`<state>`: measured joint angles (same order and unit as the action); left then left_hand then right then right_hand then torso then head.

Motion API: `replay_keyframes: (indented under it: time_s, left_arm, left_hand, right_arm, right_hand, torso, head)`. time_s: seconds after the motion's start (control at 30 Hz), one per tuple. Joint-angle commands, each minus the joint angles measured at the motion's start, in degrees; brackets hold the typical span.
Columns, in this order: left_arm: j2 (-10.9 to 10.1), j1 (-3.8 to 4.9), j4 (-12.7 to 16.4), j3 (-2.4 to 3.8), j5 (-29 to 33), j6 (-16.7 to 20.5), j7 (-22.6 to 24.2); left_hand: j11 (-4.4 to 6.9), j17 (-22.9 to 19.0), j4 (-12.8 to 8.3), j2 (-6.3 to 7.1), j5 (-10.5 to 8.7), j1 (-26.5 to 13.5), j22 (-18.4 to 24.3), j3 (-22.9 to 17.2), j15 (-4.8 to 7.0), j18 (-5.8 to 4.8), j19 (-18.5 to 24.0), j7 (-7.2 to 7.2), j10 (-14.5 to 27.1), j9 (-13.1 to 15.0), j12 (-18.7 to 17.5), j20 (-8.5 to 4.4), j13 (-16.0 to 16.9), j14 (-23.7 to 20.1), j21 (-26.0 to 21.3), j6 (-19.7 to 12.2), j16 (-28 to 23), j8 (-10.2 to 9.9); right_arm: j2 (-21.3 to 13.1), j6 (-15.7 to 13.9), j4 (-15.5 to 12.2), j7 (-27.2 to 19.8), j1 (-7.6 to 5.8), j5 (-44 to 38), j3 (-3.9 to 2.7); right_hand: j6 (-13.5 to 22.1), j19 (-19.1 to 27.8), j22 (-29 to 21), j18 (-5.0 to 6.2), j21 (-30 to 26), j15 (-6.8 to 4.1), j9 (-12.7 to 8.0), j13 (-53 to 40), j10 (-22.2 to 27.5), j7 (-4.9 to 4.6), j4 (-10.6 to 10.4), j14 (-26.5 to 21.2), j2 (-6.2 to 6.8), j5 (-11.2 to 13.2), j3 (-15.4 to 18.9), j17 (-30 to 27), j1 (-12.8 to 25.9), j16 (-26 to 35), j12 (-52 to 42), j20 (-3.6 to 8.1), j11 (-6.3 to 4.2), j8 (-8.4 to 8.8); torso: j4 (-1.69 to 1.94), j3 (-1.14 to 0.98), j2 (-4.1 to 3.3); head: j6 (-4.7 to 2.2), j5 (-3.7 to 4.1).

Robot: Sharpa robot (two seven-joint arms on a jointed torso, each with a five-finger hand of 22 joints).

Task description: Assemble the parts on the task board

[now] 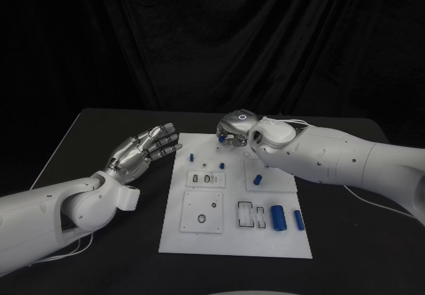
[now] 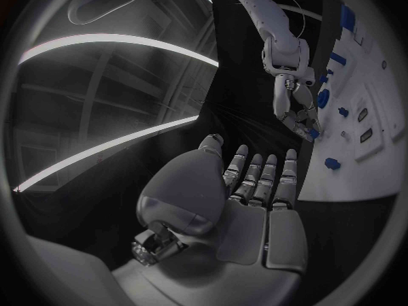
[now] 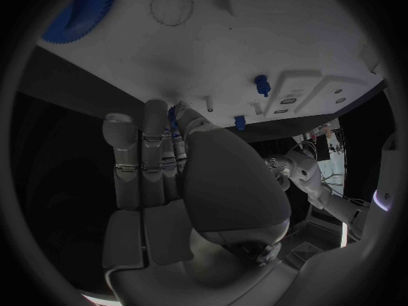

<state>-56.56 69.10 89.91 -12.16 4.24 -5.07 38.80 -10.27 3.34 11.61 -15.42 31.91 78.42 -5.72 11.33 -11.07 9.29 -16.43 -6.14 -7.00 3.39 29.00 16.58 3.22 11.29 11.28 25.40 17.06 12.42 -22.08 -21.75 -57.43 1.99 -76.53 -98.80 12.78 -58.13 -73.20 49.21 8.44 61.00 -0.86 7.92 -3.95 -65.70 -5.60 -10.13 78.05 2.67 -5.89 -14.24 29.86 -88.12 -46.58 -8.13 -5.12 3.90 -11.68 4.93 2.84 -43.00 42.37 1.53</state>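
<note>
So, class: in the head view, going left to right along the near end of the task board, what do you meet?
Square plate with a hole → clear slotted holder → large blue cylinder → slimmer blue cylinder.

A white task board (image 1: 232,241) lies on the black desk (image 1: 106,129). Blue parts (image 1: 278,217) dot it. Both silver robot hands (image 1: 146,149) end white arms (image 1: 62,212).

No legible text, label or number anywhere.
</note>
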Motion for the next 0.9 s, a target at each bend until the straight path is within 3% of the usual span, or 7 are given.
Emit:
replay_keyframes:
  time_s: [0.03,0.2,0.23,0.43,0.6,0.7,0.9]
  left_arm:
    - [0.2,0.11,0.0,0.05,0.0,-1.0,0.7]
    - [0.3,0.11,-0.1,0.05,0.0,-1.1,0.5]
    - [0.3,0.1,-0.1,0.05,0.0,-1.2,0.5]
    - [0.4,0.1,-0.3,0.05,0.0,-1.2,0.4]
    - [0.4,0.1,-0.3,0.05,0.0,-1.2,0.4]
    - [0.2,0.09,-0.2,0.05,0.0,-1.2,0.4]
    - [-0.5,0.08,0.2,0.05,0.0,-0.9,0.5]
  left_hand:
    - [-0.15,-0.1,-0.3,-0.26,0.32,0.5,0.0,-0.1,-0.18,0.1,-0.2,0.14,0.3,0.0,-0.2,0.07,0.0,0.0,0.4,0.1,0.2,0.1]
    - [-0.17,-0.1,-0.3,-0.38,0.45,0.5,0.0,-0.3,-0.19,0.08,-0.2,0.12,0.3,0.0,-0.3,0.07,0.0,0.0,0.3,0.2,0.2,0.2]
    - [-0.17,-0.1,-0.4,-0.43,0.53,0.5,0.0,-0.3,-0.2,0.07,-0.2,0.1,0.3,0.0,-0.3,0.07,0.0,-0.1,0.3,0.2,0.2,0.2]
    - [-0.2,-0.1,-0.6,-0.5,0.88,0.7,0.0,-0.6,-0.21,0.02,-0.2,0.09,0.4,0.0,-0.3,0.06,0.0,-0.1,0.3,0.3,0.2,0.2]
    - [-0.19,-0.2,-0.7,-0.47,0.97,0.7,0.1,-0.7,-0.21,0.01,-0.2,0.09,0.4,0.0,-0.3,0.06,0.0,-0.2,0.3,0.2,0.2,0.2]
    - [-0.19,-0.2,-0.7,-0.47,0.97,0.7,0.1,-0.7,-0.21,0.01,-0.2,0.09,0.4,0.0,-0.3,0.06,0.0,-0.2,0.3,0.2,0.2,0.2]
    - [-0.19,-0.2,-0.9,-0.4,1.14,0.8,0.1,-0.9,-0.22,-0.01,-0.2,0.08,0.5,0.0,-0.3,0.06,0.0,-0.2,0.4,0.3,0.2,0.2]
  right_arm:
    - [0.1,0.3,0.3,0.1,0.29,-0.2,0.03]
    - [0.4,0.9,0.6,0.7,0.32,-0.2,-0.01]
    - [0.4,1.0,0.7,0.8,0.32,-0.2,-0.02]
    - [0.4,1.8,0.9,1.1,0.33,-0.2,-0.05]
    - [0.2,1.0,0.9,1.2,0.33,-0.2,-0.08]
    - [-0.3,-0.5,0.5,1.2,0.29,-0.2,-0.13]
    - [-3.8,-2.8,-3.5,1.4,-0.78,-0.2,-0.39]
  right_hand:
    - [1.1,0.8,-0.4,-0.39,-0.6,0.16,4.0,-0.1,0.6,0.07,-0.4,-0.3,-0.01,0.2,0.0,-0.4,0.8,0.6,0.6,-0.08,0.28,0.72]
    - [3.8,2.1,-2.1,-0.01,-2.3,0.27,3.6,0.0,3.3,0.19,-0.6,-1.1,0.43,0.2,-0.3,-0.4,1.0,1.2,2.4,-0.23,1.05,2.66]
    - [5.6,2.7,-2.8,0.17,-3.1,0.14,3.1,0.1,5.0,0.39,-0.7,-1.5,0.73,0.2,-0.4,-0.5,1.2,1.6,3.4,-0.16,1.46,3.89]
    - [9.1,4.1,-4.8,0.56,-5.5,0.04,1.9,-0.2,8.6,1.1,-0.7,-2.3,1.61,0.5,0.0,-0.5,2.1,2.5,4.6,-0.1,1.71,6.92]
    - [19.5,6.1,-7.6,1.04,-9.1,0.38,-1.3,-0.5,14.0,2.29,-0.1,-3.7,2.1,1.3,1.8,-0.5,3.4,3.6,4.7,-0.44,1.99,8.51]
    - [22.0,7.1,-8.9,1.3,-10.8,0.5,-2.1,-0.8,16.3,2.31,0.4,-4.3,2.02,1.4,2.5,-0.5,3.6,4.0,4.7,-0.6,2.03,8.49]
    - [16.1,7.0,-8.6,1.33,-11.2,0.47,-1.6,-2.0,15.5,1.37,1.2,-4.5,1.52,0.5,2.8,-0.4,2.9,4.1,4.1,-0.58,1.96,7.42]
  torso:
    - [0.0,0.01,-0.01]
    - [-0.01,0.0,-0.02]
    - [-0.03,-0.01,-0.02]
    - [-0.04,0.0,-0.01]
    - [-0.07,0.0,0.0]
    - [-0.1,-0.02,0.0]
    - [-0.1,-0.04,0.01]
  head:
    - [0.08,0.03]
    - [0.18,0.03]
    - [0.19,0.02]
    - [0.37,0.02]
    - [0.49,0.02]
    - [0.62,-0.16]
    - [0.67,-0.41]
